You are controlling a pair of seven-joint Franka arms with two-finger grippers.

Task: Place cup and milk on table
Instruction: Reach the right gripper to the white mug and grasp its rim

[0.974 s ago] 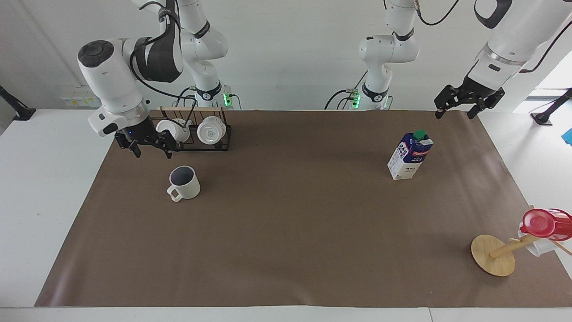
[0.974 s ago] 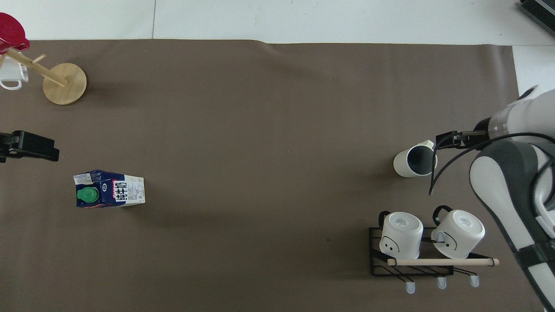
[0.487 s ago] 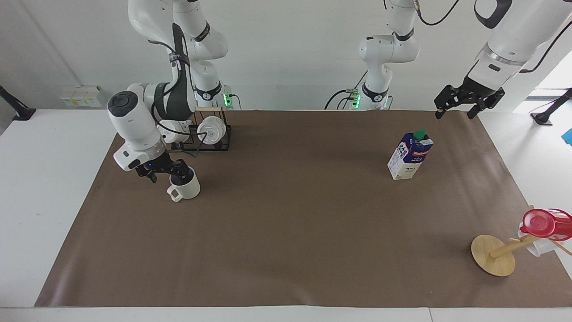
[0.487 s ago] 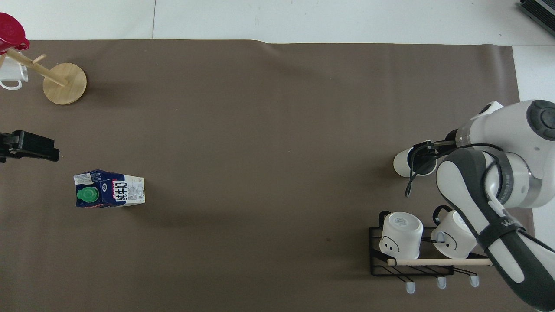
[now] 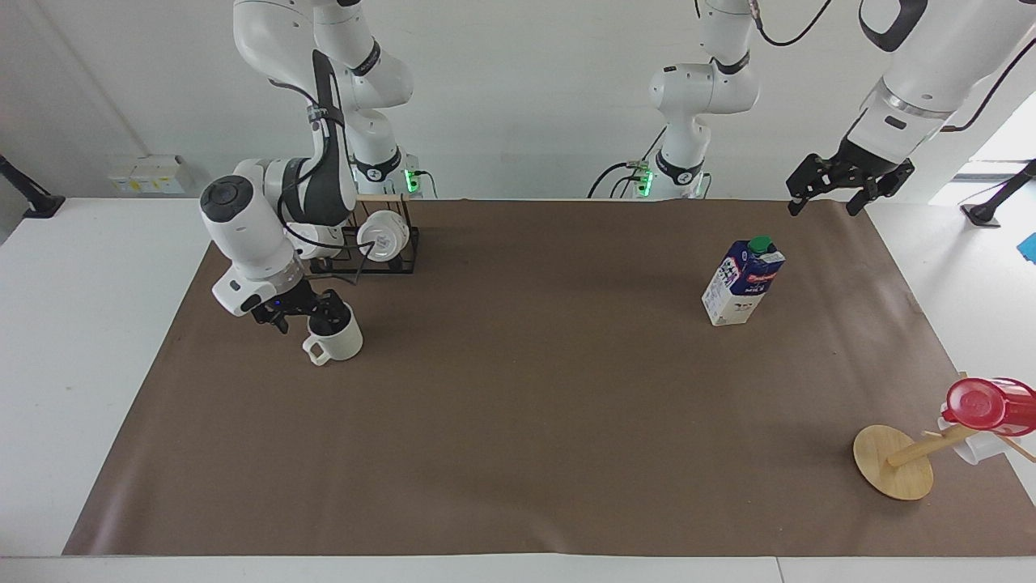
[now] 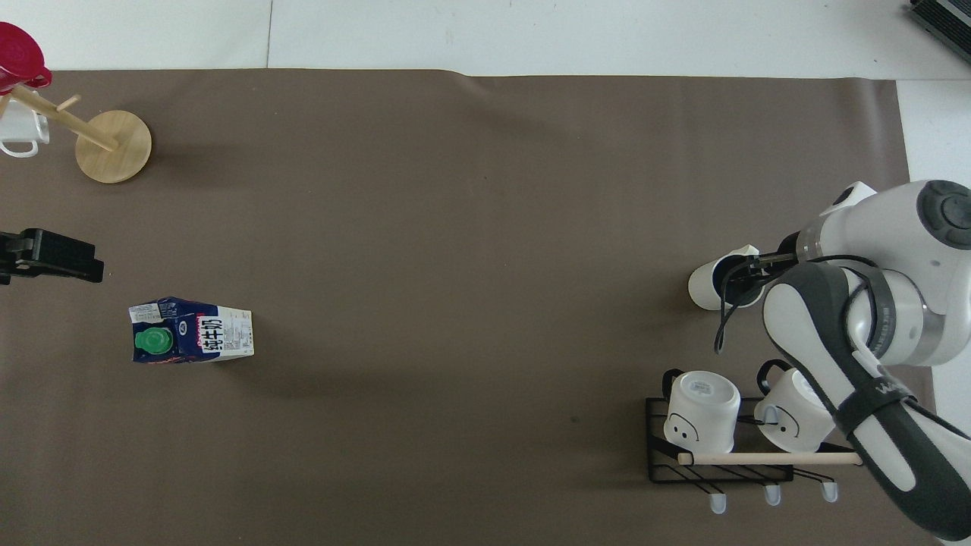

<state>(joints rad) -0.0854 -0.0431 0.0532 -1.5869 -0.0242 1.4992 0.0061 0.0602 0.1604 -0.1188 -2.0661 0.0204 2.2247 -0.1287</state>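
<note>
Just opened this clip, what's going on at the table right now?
The right gripper is down at the rim of the cream mug on the brown mat, jaws open and not yet closed on it. The milk carton stands untouched toward the left arm's end, where the left gripper waits, open.

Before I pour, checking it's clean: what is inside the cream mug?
The right gripper is at the cream mug, one finger dipping into its dark interior; the bottom is covered.

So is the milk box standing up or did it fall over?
Standing up. The milk sits on its bottom on the brown mat, green cap on top.
</note>
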